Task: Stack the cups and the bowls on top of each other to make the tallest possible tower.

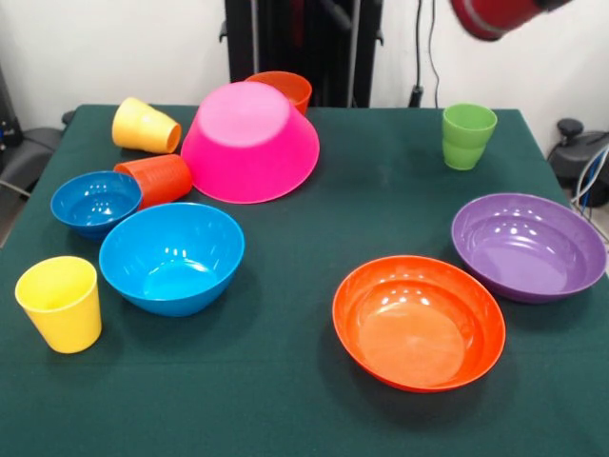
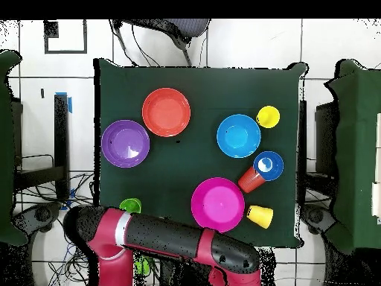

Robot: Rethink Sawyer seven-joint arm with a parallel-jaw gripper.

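The large pink bowl point(image 1: 249, 143) point(image 2: 217, 204) lies upside down with nothing on it; no tower shows. Behind it peeks the small orange bowl point(image 1: 284, 88). A yellow cup point(image 1: 145, 126) point(image 2: 260, 216) and the orange-red cup point(image 1: 157, 179) point(image 2: 251, 179) lie on their sides. The small blue bowl point(image 1: 95, 202) point(image 2: 268, 165), medium blue bowl point(image 1: 171, 257) point(image 2: 238, 135), wide orange bowl point(image 1: 419, 321) point(image 2: 166, 112) and purple bowl point(image 1: 528, 246) point(image 2: 125, 143) sit upright. A second yellow cup point(image 1: 60, 303) point(image 2: 268, 116) and the green cup point(image 1: 467, 135) point(image 2: 130, 206) stand upright. Only my arm point(image 1: 495, 14) point(image 2: 171, 242) shows, not its gripper.
Everything rests on a dark green table point(image 1: 381, 190) point(image 2: 193, 82). In the overhead view my arm lies along the table's bottom edge, just below the pink bowl and the green cup. Cables and chairs surround the table.
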